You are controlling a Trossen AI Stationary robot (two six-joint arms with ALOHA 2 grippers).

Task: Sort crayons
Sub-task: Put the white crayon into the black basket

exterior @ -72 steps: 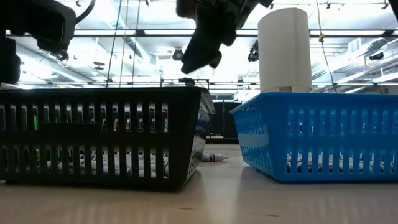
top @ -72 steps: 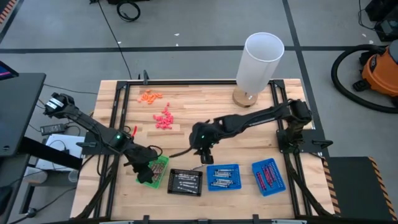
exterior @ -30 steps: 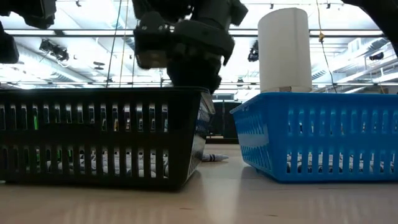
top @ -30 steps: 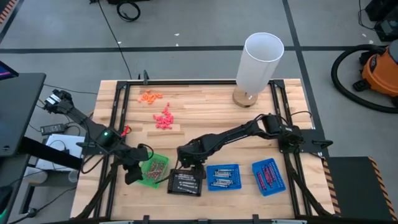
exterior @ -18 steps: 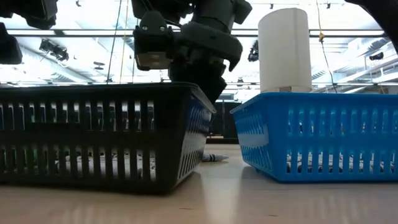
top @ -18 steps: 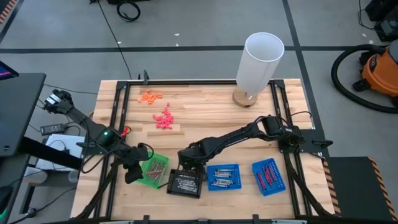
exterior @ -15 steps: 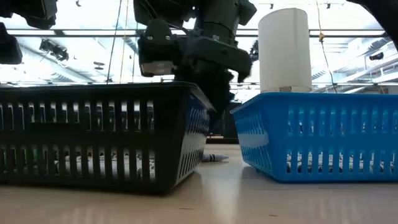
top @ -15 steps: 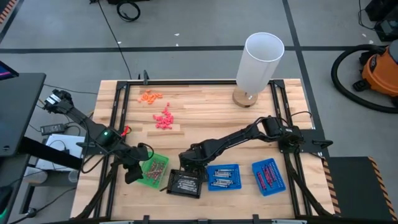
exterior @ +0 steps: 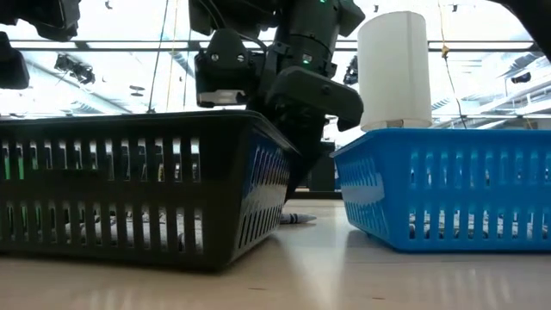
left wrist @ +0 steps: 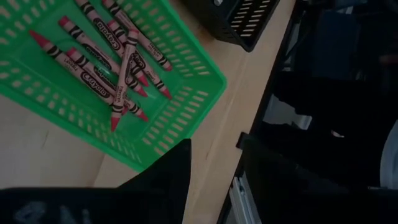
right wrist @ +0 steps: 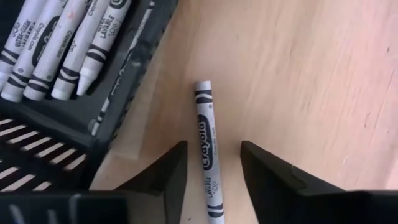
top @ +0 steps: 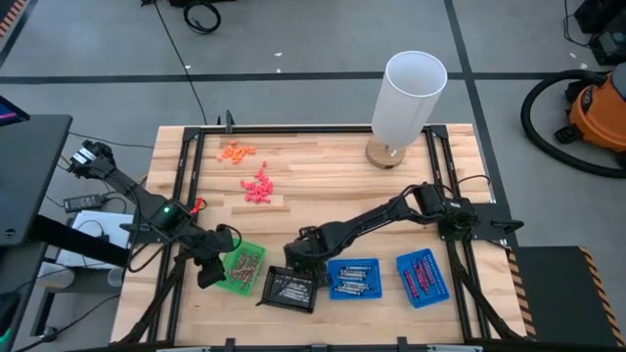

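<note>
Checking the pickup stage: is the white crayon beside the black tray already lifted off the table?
No: in the right wrist view the white crayon lies flat on the table between the right gripper's open fingers.

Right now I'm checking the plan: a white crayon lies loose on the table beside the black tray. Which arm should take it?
Right. The right gripper is open, straddling the white crayon beside the black tray. The left gripper waits by the green tray.

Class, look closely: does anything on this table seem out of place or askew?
One white crayon lies loose on the wood beside the black tray, between the right tool's fingers. That tray also sits skewed relative to the blue trays.
</note>
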